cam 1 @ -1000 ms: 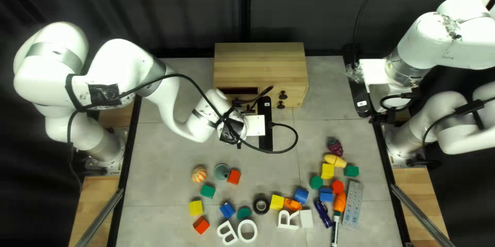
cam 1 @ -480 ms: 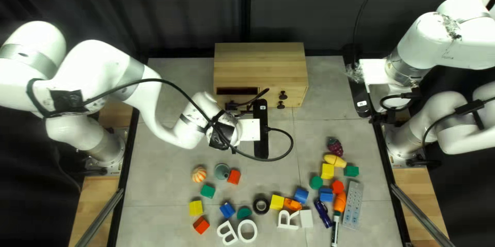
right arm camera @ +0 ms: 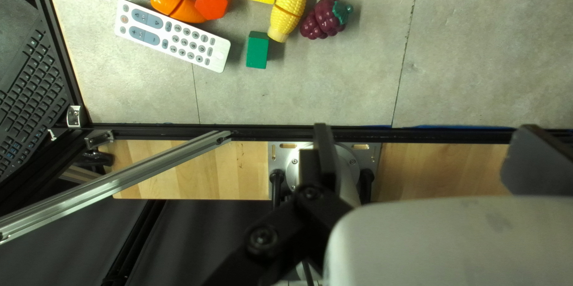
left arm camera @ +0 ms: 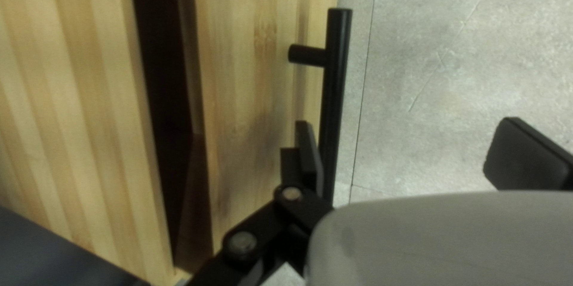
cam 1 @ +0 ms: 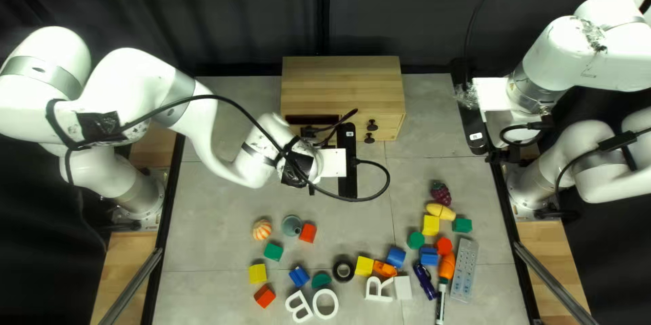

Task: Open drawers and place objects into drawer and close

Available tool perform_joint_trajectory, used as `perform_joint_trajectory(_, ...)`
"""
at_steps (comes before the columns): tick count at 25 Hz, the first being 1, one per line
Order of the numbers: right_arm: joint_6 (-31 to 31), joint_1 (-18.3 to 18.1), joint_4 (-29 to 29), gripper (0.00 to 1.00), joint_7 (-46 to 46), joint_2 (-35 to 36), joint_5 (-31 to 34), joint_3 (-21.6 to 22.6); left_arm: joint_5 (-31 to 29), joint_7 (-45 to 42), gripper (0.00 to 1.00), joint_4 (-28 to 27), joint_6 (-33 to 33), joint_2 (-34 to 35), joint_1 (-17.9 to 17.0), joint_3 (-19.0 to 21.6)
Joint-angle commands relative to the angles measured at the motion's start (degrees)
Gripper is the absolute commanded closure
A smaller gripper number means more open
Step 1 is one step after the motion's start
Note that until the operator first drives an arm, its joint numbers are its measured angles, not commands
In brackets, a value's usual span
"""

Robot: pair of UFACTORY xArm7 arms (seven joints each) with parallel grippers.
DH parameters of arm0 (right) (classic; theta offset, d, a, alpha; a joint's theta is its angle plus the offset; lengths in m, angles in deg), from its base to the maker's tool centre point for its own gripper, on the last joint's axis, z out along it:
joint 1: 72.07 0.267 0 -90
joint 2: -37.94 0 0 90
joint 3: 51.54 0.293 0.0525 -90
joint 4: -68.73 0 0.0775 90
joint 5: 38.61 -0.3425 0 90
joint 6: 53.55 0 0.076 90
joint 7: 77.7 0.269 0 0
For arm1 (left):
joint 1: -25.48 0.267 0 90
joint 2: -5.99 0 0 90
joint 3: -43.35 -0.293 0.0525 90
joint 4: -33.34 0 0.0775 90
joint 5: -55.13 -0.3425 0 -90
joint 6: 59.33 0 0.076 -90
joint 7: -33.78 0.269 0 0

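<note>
The drawer (left arm camera: 256, 89) is partly opened from the cabinet (cam 1: 342, 81). Near its handle (left arm camera: 338, 77), the left claw (cam 1: 312, 190) is spread; well right, the right claw (cam 1: 500, 155) is spread. Blocks (cam 1: 258, 273) are laid before the cabinet.

My left arm (cam 1: 146, 84) reaches inward, its gripper (cam 1: 310, 162) spread open. My right arm (cam 1: 603, 50) hangs over its own side, gripper (cam 1: 505, 125) open too.

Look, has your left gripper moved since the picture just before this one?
Yes. In the top left view, my left gripper moved slightly toward the wooden cabinet.
</note>
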Motion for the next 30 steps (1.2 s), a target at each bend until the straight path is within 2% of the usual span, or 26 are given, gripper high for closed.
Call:
perform_joint_trajectory(1,0.0,0.0,0.0,0.0,0.0,0.0,0.0,0.0,-1.6,-0.9,0.0,-0.3,-1.1,-1.6,0.1,-0.7)
perform_joint_trajectory(30,0.0,0.0,0.0,0.0,0.0,0.0,0.0,0.0,-2.0,-1.8,0.0,0.2,-2.0,-3.2,0.6,-1.3)
